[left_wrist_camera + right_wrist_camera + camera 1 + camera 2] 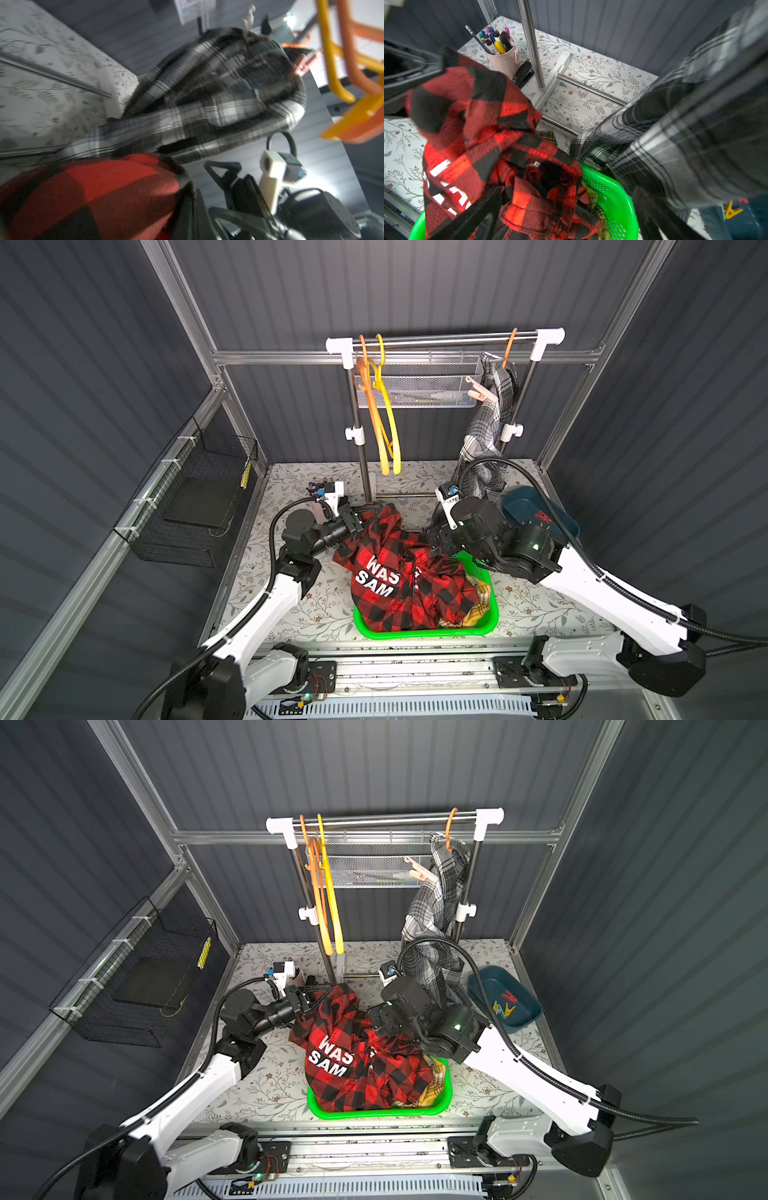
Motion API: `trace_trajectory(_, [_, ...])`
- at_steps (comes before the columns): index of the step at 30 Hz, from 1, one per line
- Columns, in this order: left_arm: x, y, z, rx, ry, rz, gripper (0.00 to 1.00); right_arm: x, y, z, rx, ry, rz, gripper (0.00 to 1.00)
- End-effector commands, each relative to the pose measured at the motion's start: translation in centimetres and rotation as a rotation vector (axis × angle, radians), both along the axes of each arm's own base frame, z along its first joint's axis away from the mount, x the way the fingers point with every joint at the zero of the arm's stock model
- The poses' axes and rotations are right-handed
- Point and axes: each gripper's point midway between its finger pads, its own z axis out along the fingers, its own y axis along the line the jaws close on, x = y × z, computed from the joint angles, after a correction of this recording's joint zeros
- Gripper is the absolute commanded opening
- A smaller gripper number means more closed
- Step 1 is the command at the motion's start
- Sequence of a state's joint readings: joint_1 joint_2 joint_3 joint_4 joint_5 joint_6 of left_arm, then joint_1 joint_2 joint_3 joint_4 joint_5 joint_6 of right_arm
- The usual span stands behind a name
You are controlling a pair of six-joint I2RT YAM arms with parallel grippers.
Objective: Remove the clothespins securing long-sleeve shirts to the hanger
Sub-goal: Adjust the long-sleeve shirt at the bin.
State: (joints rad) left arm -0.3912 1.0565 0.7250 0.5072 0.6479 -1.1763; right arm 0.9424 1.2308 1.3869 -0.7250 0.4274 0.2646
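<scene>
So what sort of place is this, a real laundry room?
Probably a mock laundry corner inside a robot test booth: a chrome clothes rail with orange and yellow plastic hangers, a green plastic basket holding a red-and-black check shirt, all on a floral-papered tabletop boxed in by an aluminium frame.

Floral-print tabletop, bearing green basket, teal tray, pink pen cup, black stapler, rack's white foot

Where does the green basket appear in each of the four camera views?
Top view: green basket low centre, partly covered by the red-and-black shirt.
Top view: same basket, low centre.
Left wrist: not in it.
Right wrist: its green wall shows from under the shirt.
Shared landmark: the red-and-black shirt, in all four views.
</scene>
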Motion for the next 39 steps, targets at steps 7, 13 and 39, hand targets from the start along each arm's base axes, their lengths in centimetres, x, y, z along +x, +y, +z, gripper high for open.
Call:
trace_trajectory(7, [-3.9,-5.4,-5.7,0.22,0.044,-0.091,0.0,-0.1,-3.5,2.1,0.036,-0.063,-0.058,0.99])
trace_trajectory(13, [-8.7,-11.9,-9.0,0.311,0.049,-0.275,0.0,-0.8,-5.0,2.4,0.071,-0.067,-0.075,0.99])
trace_trajectory(39, [-9.5,-14.0,-27.4,0.455,0.397,-0.419,0.0,-0.5,-2.5,-19.9,0.217,0.502,-0.2,0.99])
